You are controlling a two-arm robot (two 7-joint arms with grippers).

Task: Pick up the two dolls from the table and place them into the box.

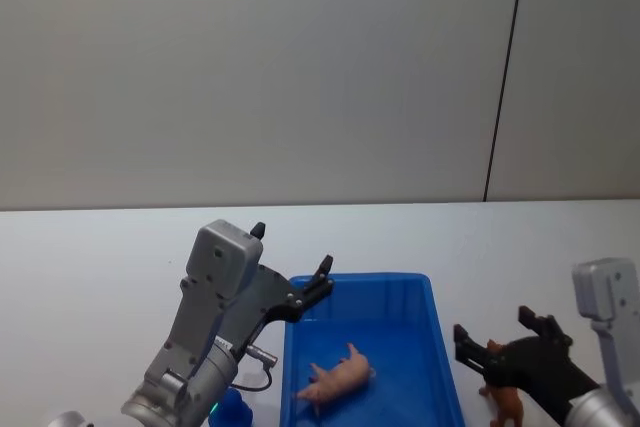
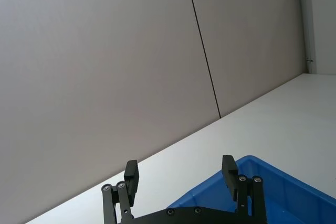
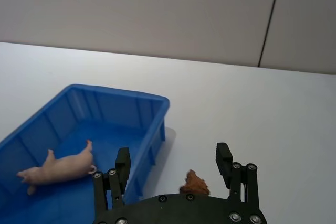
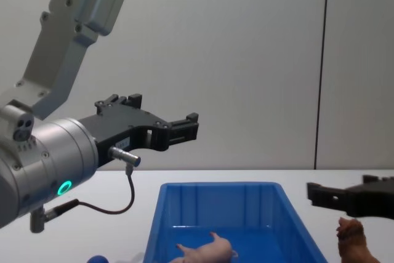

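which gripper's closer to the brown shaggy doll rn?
Right. The right gripper hangs open just above the brown doll, on the table right of the box. The left gripper, open, is raised over the box's left rim, across the box from it.

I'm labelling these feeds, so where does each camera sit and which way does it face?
Head: high, looking down at box; left tool, right tool show.
Chest: low, looking forward across box; both tools show.
Left wrist: behind left tool, facing wall.
Right wrist: behind right tool, facing pink doll, brown doll.
All four share the box.
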